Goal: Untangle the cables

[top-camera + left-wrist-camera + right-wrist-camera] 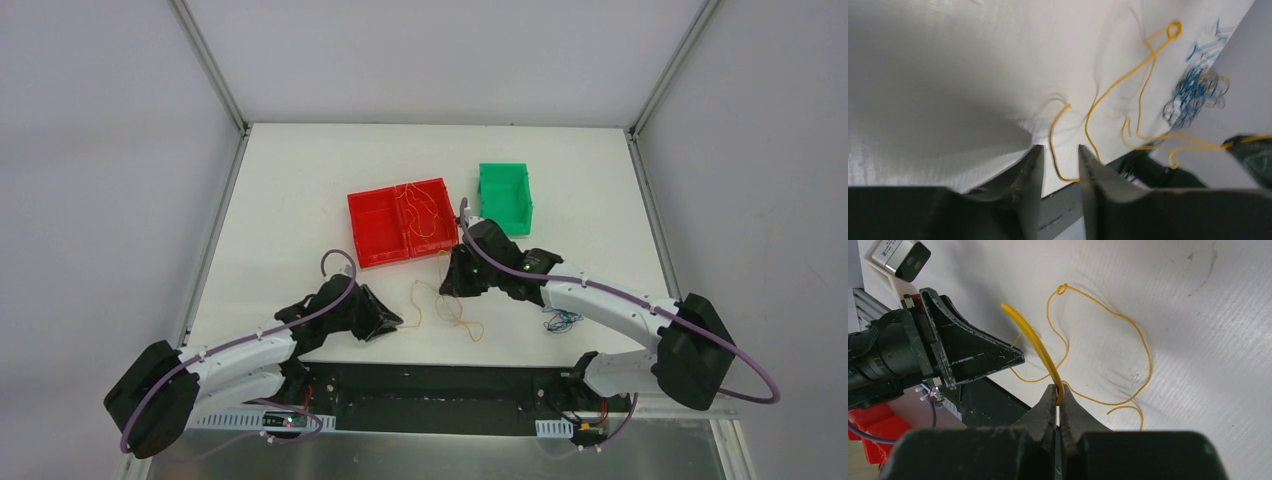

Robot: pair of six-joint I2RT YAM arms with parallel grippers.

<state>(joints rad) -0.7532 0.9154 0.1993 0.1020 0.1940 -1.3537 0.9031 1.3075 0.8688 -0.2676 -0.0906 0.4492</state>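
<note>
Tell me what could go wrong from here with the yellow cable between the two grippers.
The right gripper pinches the yellow cable, which has a small knot; pulling might tighten it. The left gripper straddles a thin strand with jaws not shut, so it may slip out. The blue tangle lies close and could get dragged along.

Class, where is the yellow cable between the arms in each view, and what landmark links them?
Top external: yellow cable, centre of the picture.
Left wrist: yellow cable, centre to upper right.
Right wrist: yellow cable, centre, arching up from the right tool.
Shared landmark: the left tool beside it.
</note>
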